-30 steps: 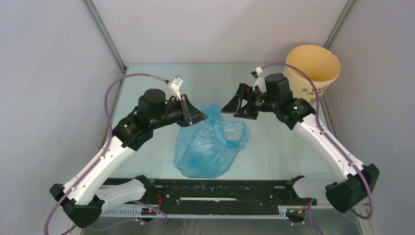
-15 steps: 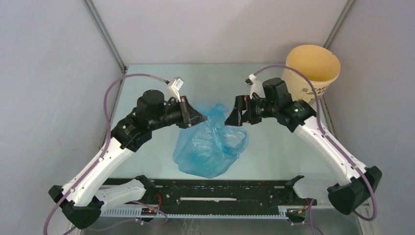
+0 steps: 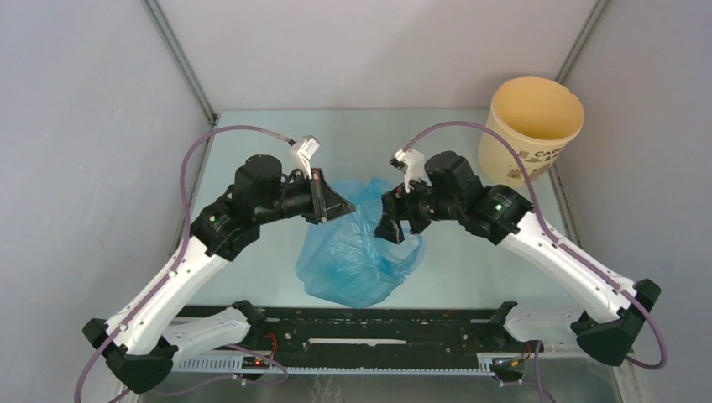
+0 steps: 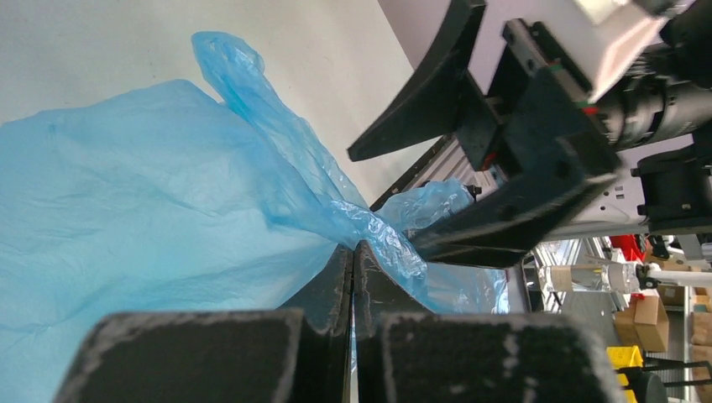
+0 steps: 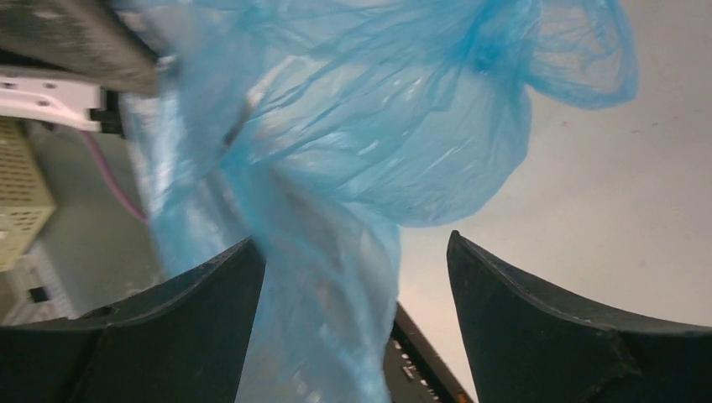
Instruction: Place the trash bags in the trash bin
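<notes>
The light-blue translucent trash bag (image 3: 353, 260) hangs over the middle of the table. My left gripper (image 3: 340, 204) is shut on its upper edge; in the left wrist view the film (image 4: 151, 193) bunches into the closed fingertips (image 4: 353, 248). My right gripper (image 3: 391, 223) is open at the bag's top right. In the right wrist view a hanging fold of the bag (image 5: 378, 126) runs down between the spread fingers (image 5: 353, 239), closer to the left one. The pale yellow trash bin (image 3: 534, 126) stands upright at the far right corner, well apart from both grippers.
Grey enclosure walls close in the pale table (image 3: 252, 143) on the left, back and right. A black rail (image 3: 378, 323) with the arm bases runs along the near edge. Purple cables (image 3: 220, 134) loop above both arms.
The right arm has swung toward the near edge, and its open jaws now straddle a fold of the bag. The left gripper keeps its hold; the bag has shifted slightly.
</notes>
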`<control>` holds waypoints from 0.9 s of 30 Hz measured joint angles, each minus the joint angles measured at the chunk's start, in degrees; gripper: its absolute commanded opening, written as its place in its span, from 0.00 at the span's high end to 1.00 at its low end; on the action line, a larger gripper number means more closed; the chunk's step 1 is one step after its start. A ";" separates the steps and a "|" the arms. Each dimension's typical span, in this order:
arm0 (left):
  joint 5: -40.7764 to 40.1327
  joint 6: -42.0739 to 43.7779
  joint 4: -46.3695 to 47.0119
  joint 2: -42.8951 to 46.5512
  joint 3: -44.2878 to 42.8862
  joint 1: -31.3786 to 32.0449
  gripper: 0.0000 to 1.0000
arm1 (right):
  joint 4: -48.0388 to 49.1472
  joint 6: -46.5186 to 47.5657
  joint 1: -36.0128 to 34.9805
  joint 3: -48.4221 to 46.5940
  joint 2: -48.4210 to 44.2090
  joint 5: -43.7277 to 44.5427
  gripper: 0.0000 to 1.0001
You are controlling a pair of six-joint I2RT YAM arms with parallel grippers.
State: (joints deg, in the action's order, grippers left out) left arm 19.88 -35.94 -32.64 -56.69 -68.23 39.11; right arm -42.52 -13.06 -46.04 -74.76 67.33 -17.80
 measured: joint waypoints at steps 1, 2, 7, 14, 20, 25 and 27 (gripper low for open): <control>0.04 0.13 -0.11 0.11 0.00 0.00 1.00 | 0.04 0.83 -0.83 0.00 1.20 2.29 0.16; 0.04 0.31 -0.13 0.26 0.00 0.00 1.00 | 0.07 1.33 -1.07 0.00 1.75 2.93 0.16; 0.02 1.07 -0.46 2.10 0.00 0.00 1.00 | 1.25 3.76 -3.23 -1.92 7.37 5.95 0.44; -6.03 1.38 -5.40 7.10 0.04 -1.16 0.97 | -1.38 0.00 -2.67 -12.31 9.79 16.85 1.00; -12.52 -0.87 -7.37 15.47 2.16 -3.32 0.41 | -1.36 -0.57 1.49 -21.31 2.47 25.16 1.00; -13.94 -3.78 -10.71 16.39 1.92 -3.76 0.00 | 1.64 -3.72 1.66 -16.59 -4.52 21.94 1.00; -14.60 -5.73 -14.10 13.94 0.57 -3.80 0.00 | 2.32 -5.62 1.66 -13.70 -4.70 20.59 1.00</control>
State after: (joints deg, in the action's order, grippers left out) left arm 5.28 -41.67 -46.74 -42.74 -67.66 35.31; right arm -40.21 -18.68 -44.38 -88.47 62.63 2.79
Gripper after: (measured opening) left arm 0.982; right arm 0.006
